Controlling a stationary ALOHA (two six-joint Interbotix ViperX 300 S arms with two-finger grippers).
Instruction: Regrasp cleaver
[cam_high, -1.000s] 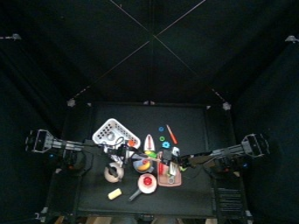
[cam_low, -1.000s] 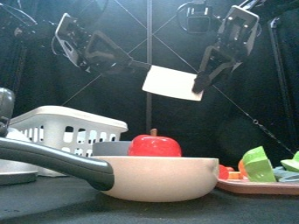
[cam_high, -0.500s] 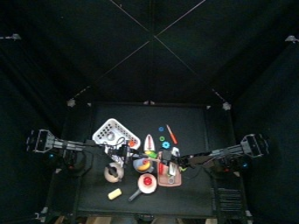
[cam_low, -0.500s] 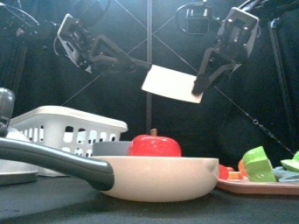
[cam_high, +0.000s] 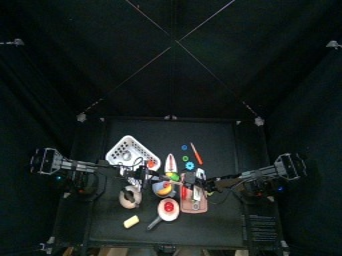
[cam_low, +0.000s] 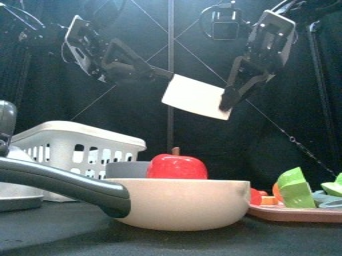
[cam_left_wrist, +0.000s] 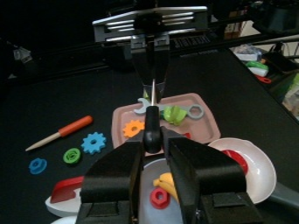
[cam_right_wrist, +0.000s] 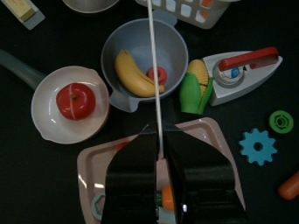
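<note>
The cleaver (cam_low: 198, 97) hangs in the air above the table, its pale blade tilted, held between the two grippers. The right gripper (cam_low: 235, 88) comes down from above with its fingers clamped on the blade's far end; seen from that wrist, the blade (cam_right_wrist: 153, 70) runs edge-on as a thin line straight out from between the closed-in fingers (cam_right_wrist: 131, 166). The left gripper (cam_low: 144, 70) reaches in from the other side, level with the blade's upper corner; its fingers (cam_left_wrist: 122, 171) are closed on the black handle, with the blade beyond them. Directly beneath the right gripper's fingers lie a grey bowl (cam_right_wrist: 146, 52) with a banana (cam_right_wrist: 132, 74) in it, a white pan (cam_right_wrist: 73, 105) holding a red apple (cam_right_wrist: 77, 100) just beside that bowl, and a pink tray (cam_right_wrist: 96, 157) closest under the fingers. Beyond the left gripper's fingertips the same pink tray (cam_left_wrist: 122, 118) carries small coloured pieces, with a blue gear (cam_left_wrist: 93, 140) and a carrot-like stick (cam_left_wrist: 61, 133) off to one side. In the front view the pan (cam_low: 174, 200) with the apple (cam_low: 177, 165) stands below the cleaver, a white basket (cam_low: 74, 145) to its side under the left gripper.
</note>
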